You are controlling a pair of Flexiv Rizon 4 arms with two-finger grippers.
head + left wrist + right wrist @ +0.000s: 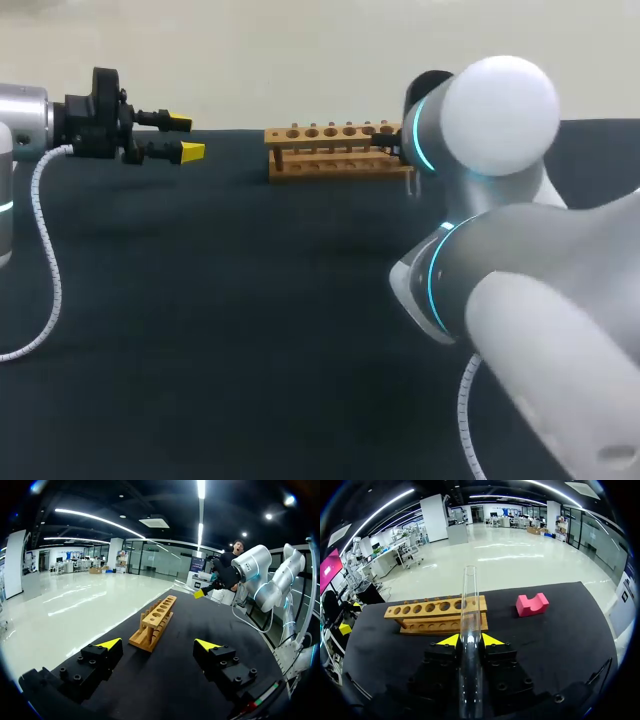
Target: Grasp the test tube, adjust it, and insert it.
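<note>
1. Now the right gripper (470, 641) has both fingers pressed on the test tube (469, 595), which stands out ahead of the tips, toward the rack (420, 612)
2. The left gripper (157, 646) is wide open, holding nothing, the rack ahead of it

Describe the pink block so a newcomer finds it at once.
On the black table, find the wooden rack ahead of the right gripper. Past the rack's end, apart from it, lies the pink block. It alone is pink, with a notch in its top.
</note>
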